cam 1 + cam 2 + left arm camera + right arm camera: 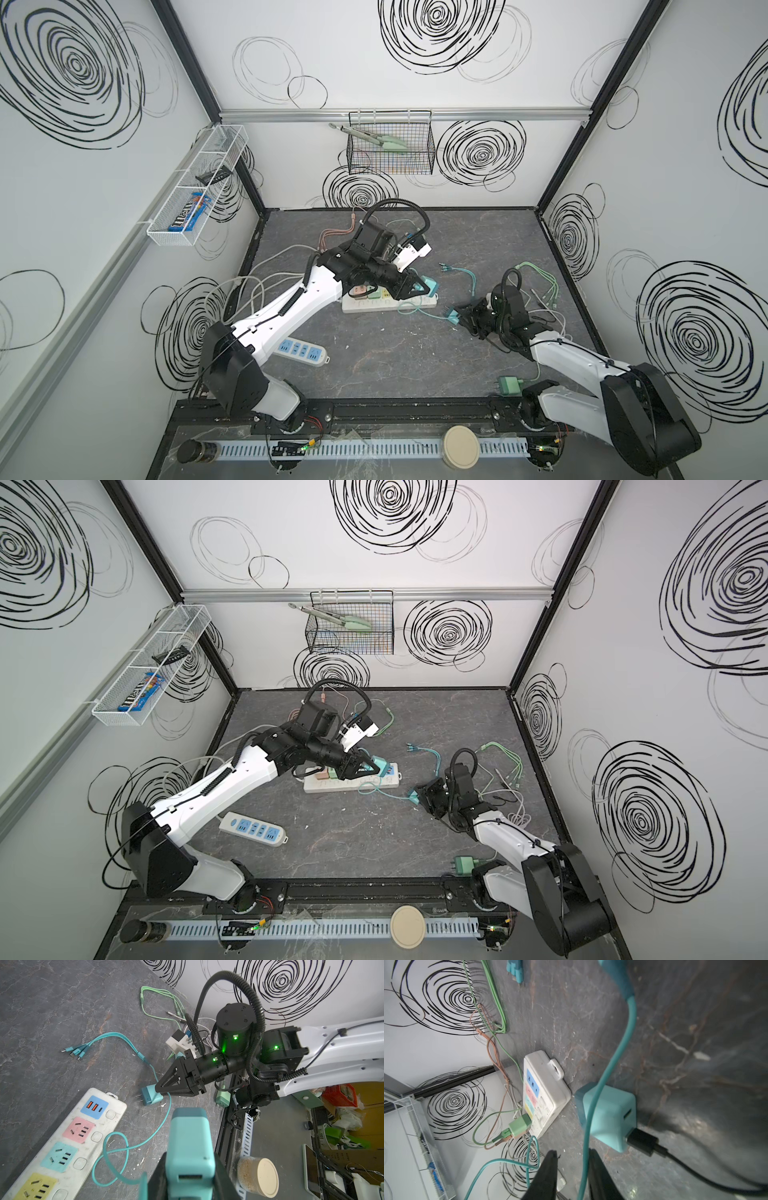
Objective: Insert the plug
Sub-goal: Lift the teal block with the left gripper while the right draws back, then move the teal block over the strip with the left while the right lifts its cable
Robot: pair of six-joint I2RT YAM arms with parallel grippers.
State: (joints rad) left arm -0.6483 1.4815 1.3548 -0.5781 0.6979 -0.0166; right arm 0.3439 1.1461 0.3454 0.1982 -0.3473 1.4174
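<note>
Teal plug: a small boxy charger block, held off the table high above the right end of the power strip.
Left gripper: clamped across the block's two flat sides. The USB port faces the wrist camera and the prong end points away, so the prongs are hidden.
Handling: it is probably light and rigid, with smooth plastic that may twist in the jaws under a push. The flat sides at mid-body look like the best hold and leave the prong face free.
Power strip: lies loose on the table, so it may slide when pressed. The pink, teal and yellow sockets look empty.
Right gripper: low on the table, right of the strip. Its jaws stand narrow with the teal cable between them. I cannot tell whether they pinch anything.
Second teal adapter: lies just beyond those fingertips, prongs pointing left, with a black cable plugged in.
Teal cable: soft and looped near the strip, so it could snag.
</note>
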